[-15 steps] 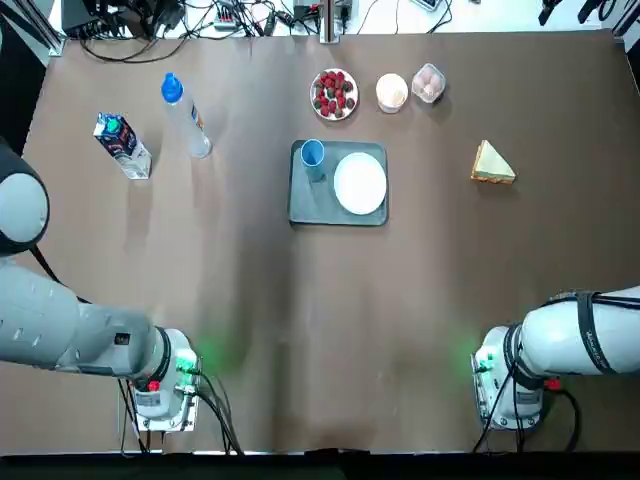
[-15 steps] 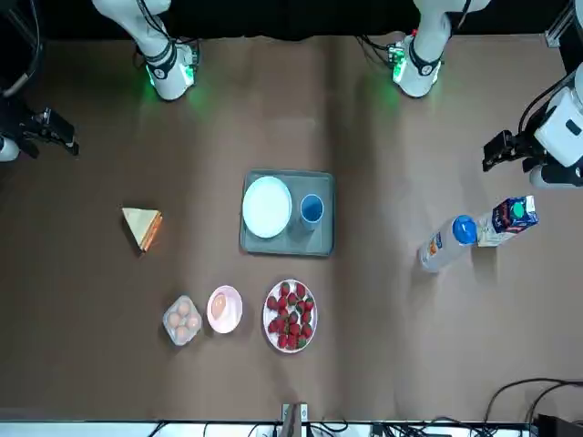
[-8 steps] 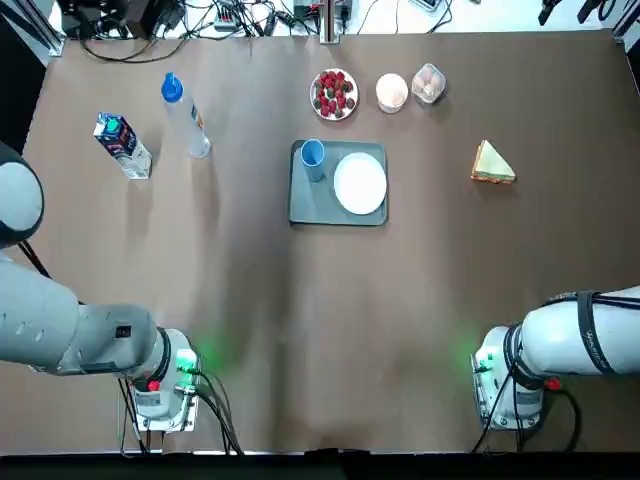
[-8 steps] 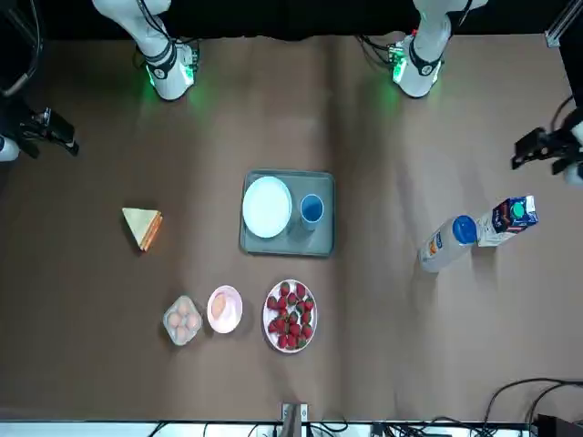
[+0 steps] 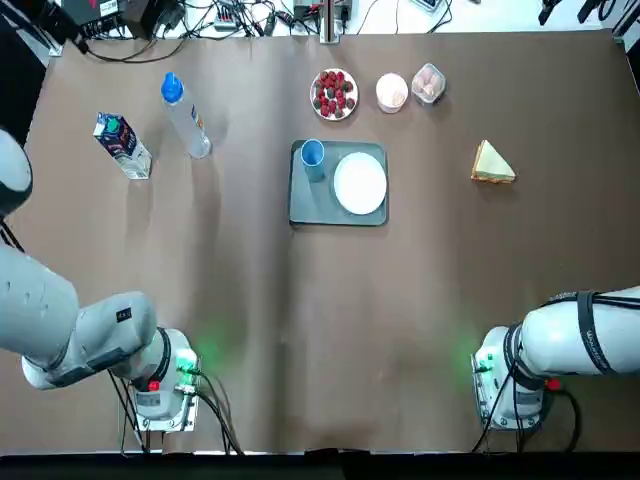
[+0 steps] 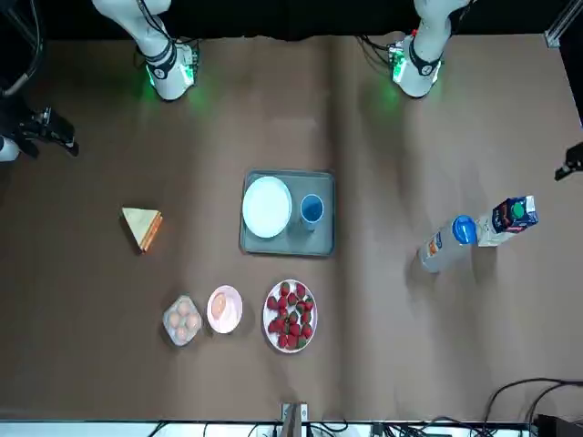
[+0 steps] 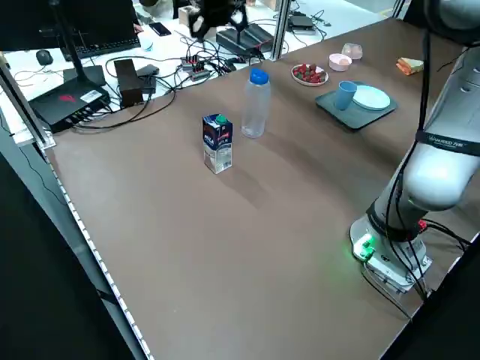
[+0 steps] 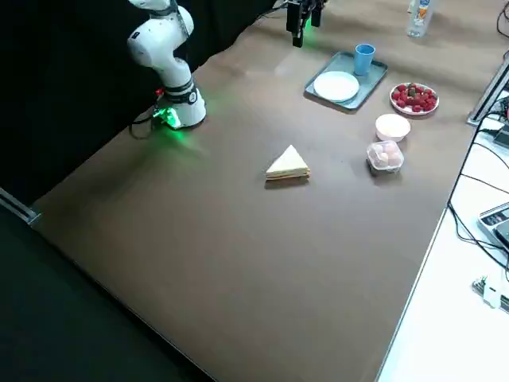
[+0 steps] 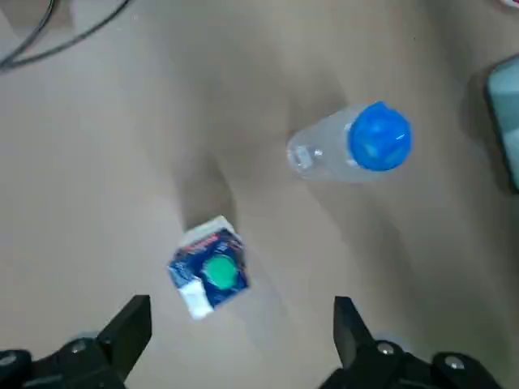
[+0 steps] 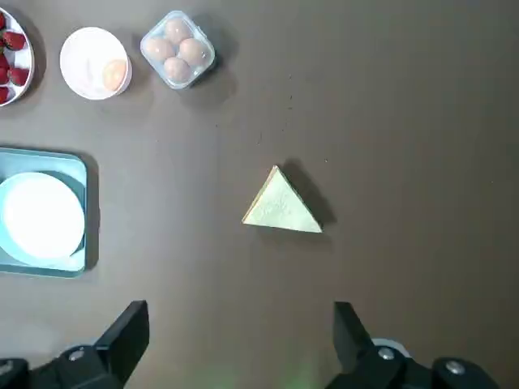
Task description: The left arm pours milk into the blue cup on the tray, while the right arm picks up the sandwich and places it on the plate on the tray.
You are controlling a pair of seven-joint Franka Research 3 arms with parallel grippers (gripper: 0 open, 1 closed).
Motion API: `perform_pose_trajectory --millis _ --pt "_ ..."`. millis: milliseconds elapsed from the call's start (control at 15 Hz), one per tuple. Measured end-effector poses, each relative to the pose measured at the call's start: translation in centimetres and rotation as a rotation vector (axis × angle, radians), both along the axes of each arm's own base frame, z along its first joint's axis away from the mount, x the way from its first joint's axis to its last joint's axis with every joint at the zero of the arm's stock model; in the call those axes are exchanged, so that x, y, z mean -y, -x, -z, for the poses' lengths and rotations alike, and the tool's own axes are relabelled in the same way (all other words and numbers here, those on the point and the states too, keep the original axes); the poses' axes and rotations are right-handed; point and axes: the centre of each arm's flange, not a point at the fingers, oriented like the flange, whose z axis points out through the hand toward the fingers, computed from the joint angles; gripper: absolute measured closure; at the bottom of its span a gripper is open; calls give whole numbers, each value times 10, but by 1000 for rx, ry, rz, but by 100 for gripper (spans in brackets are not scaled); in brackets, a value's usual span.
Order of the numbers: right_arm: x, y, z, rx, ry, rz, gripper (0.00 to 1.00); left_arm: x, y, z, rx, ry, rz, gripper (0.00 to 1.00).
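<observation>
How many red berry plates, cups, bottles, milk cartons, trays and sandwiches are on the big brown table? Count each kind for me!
Plates of red berries: 1
Blue cups: 1
Bottles: 1
Milk cartons: 1
Trays: 1
Sandwiches: 1
Total: 6

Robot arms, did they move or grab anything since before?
The left gripper moved farther toward the robot's left. It is open and grabbed nothing. The right gripper, also open, stayed put, and so did the milk, sandwich and tray.
</observation>
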Motion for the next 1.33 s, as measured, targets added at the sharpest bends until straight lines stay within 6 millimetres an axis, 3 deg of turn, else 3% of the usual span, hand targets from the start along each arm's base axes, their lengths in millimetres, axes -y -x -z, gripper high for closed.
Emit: perform_pose_trajectory --millis 133,333,400,533,733,1000,1133,1333 --pt "0 0 0 0 0 0 0 -41 -3 27 30 14 81 1" --pt "0 0 0 1 0 0 0 -103 9 60 85 80 178 1" --pt "0 0 0 1 0 0 0 -144 22 80 140 125 236 1" --pt "-1 0 0 0 1 -1 0 -174 31 101 187 176 254 1" --pt "-6 -1 -1 9 1 -11 0 -190 31 127 229 239 255 0" --pt "-17 -2 -2 20 0 -32 0 -206 34 150 325 278 386 0" --pt "-30 -1 -2 16 0 -56 0 -231 48 185 429 337 448 0" --pt "-33 2 -3 -7 1 -63 0 -257 69 259 555 438 504 0"
